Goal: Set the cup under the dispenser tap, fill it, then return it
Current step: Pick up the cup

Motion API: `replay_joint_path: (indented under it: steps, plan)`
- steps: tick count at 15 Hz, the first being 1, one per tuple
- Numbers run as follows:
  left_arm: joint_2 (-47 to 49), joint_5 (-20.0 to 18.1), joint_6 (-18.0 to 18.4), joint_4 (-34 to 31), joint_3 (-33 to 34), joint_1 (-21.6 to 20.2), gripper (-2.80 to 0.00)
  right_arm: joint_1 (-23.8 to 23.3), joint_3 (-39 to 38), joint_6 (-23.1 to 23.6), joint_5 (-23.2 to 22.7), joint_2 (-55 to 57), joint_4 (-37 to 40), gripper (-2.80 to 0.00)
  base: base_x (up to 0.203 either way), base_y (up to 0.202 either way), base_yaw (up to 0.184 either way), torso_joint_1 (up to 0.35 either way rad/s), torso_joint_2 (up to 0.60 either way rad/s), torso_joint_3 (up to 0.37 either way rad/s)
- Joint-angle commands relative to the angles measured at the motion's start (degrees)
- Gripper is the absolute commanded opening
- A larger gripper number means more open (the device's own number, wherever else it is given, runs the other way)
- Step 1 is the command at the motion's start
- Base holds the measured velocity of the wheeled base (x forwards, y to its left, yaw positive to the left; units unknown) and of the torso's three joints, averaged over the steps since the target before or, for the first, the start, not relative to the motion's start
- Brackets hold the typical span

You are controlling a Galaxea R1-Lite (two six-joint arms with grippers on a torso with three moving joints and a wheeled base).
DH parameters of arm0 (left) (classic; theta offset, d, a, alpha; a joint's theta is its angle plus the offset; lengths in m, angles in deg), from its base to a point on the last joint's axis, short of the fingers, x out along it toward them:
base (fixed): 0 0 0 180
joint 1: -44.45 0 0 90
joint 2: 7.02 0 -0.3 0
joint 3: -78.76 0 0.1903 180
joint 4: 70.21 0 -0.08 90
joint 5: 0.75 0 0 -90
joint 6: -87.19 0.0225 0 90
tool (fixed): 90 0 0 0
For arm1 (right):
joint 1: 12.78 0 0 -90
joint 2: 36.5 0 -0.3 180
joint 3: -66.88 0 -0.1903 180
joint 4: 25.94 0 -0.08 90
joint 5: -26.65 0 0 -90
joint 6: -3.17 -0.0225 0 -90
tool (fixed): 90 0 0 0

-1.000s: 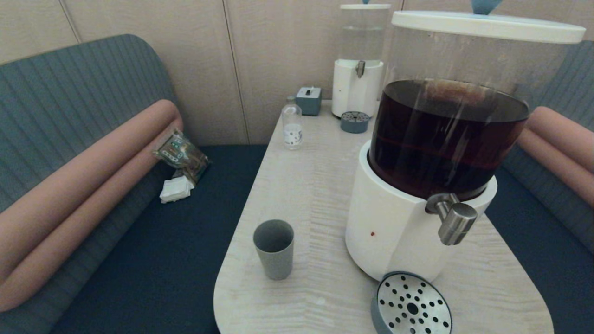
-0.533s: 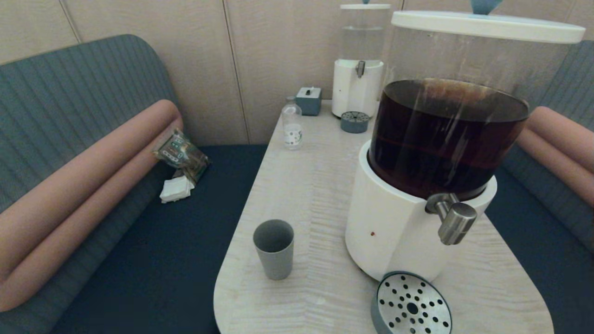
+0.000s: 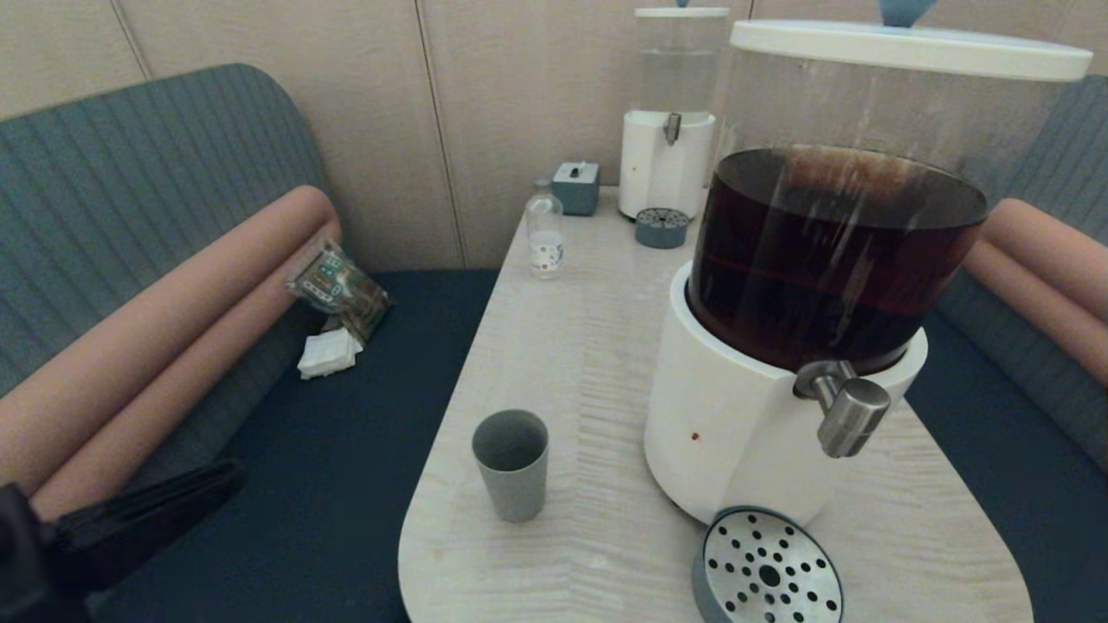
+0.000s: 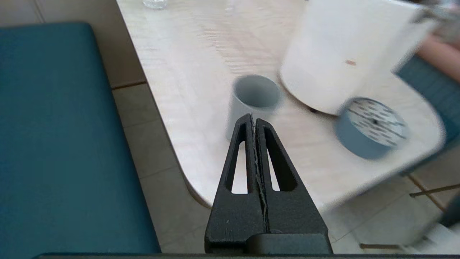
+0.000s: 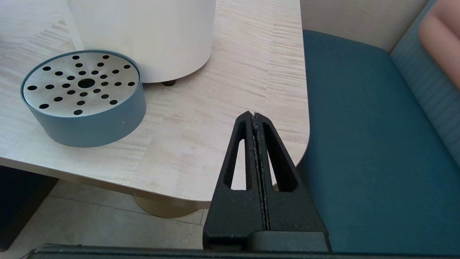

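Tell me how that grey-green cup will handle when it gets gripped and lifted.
The cup looks empty, so it is probably light. It stands upright and taller than it is wide, tapering to a narrower base, so a sideways nudge may tip it. The matte wall suggests a fair grip, though the taper could let it slip downward. It seems rigid, likely not floppy.

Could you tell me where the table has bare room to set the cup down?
Bare tabletop runs between the small grey-green tumbler and the clear labelled bottle. It is crowded at the large white-based dispenser, its perforated steel drip tray, and the far end.
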Motion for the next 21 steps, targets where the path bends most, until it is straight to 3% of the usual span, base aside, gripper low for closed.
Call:
replay_joint_path:
  steps: [1, 4, 6, 8, 9, 12, 13, 18, 21]
  plan:
    - [17.42, -0.45, 0.61, 15.84, 1.89, -0.42, 0.0, 0.0, -0.53, 0.05, -0.01, -0.33, 0.0, -2.8, 0.0, 0.0, 0.0, 0.0, 0.0, 0.0]
    - [28.59, -0.94, -0.24, 35.7, 4.23, -0.88, 0.0, 0.0, -0.53, 0.05, -0.01, -0.33, 0.0, -2.8, 0.0, 0.0, 0.0, 0.0, 0.0, 0.0]
    - [27.92, 3.52, -6.07, 39.43, 5.69, -0.76, 0.0, 0.0, -0.53, 0.05, -0.01, -0.33, 0.0, -2.8, 0.0, 0.0, 0.0, 0.0, 0.0, 0.0]
    - [27.01, 5.4, -6.89, 40.18, 9.32, -0.66, 0.0, 0.0, -0.53, 0.05, -0.01, -0.33, 0.0, -2.8, 0.0, 0.0, 0.0, 0.0, 0.0, 0.0]
    - [26.63, 3.77, -6.79, 40.62, 11.08, -0.65, 0.0, 0.0, -0.53, 0.05, -0.01, -0.33, 0.0, -2.8, 0.0, 0.0, 0.0, 0.0, 0.0, 0.0]
    - [26.03, -6.46, -6.21, 40.98, 16.29, -0.65, 0.0, 0.0, -0.53, 0.05, -0.01, -0.33, 0.0, -2.8, 0.0, 0.0, 0.0, 0.0, 0.0, 0.0]
    - [26.02, -7.44, -4.53, 41.01, 17.01, -0.65, 0.0, 0.0, -0.53, 0.05, -0.01, -0.33, 0.0, -2.8, 0.0, 0.0, 0.0, 0.0, 0.0, 0.0]
    - [31.88, -13.4, 10.78, 41.57, 14.91, -0.71, 0.0, 0.0, -0.53, 0.05, -0.01, -0.33, 0.0, -2.8, 0.0, 0.0, 0.0, 0.0, 0.0, 0.0]
    - [39.16, -16.14, 14.67, 45.4, 13.21, -0.87, 0.0, 0.0, -0.53, 0.05, -0.01, -0.33, 0.0, -2.8, 0.0, 0.0, 0.0, 0.0, 0.0, 0.0]
